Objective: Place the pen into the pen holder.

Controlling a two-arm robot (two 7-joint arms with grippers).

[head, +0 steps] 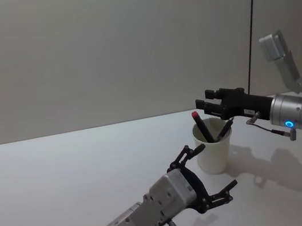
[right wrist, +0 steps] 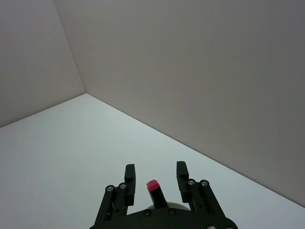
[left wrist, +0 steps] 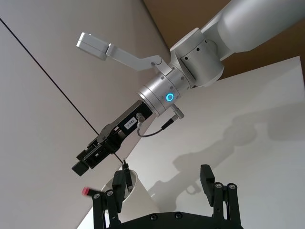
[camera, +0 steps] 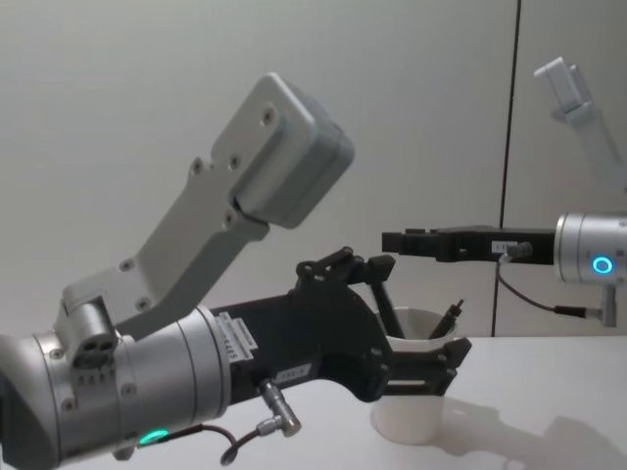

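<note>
The pen holder (head: 213,149) is a white paper cup on the table. A pen with a red cap (head: 198,116) leans in it, beside a second black pen (head: 225,129). My right gripper (head: 203,98) hovers just above the cup's rim, open. In the right wrist view the red cap (right wrist: 152,184) sits below the gap between its fingers (right wrist: 181,168), apart from both. My left gripper (head: 217,164) is open at the near left side of the cup, with one finger close to it. The chest view shows the cup (camera: 411,416) behind the left gripper (camera: 421,308).
The white table (head: 63,180) stretches bare to the left and in front. A grey wall stands close behind, with a dark vertical seam (head: 252,9) above the right arm. The right arm's body (head: 301,111) reaches in from the right edge.
</note>
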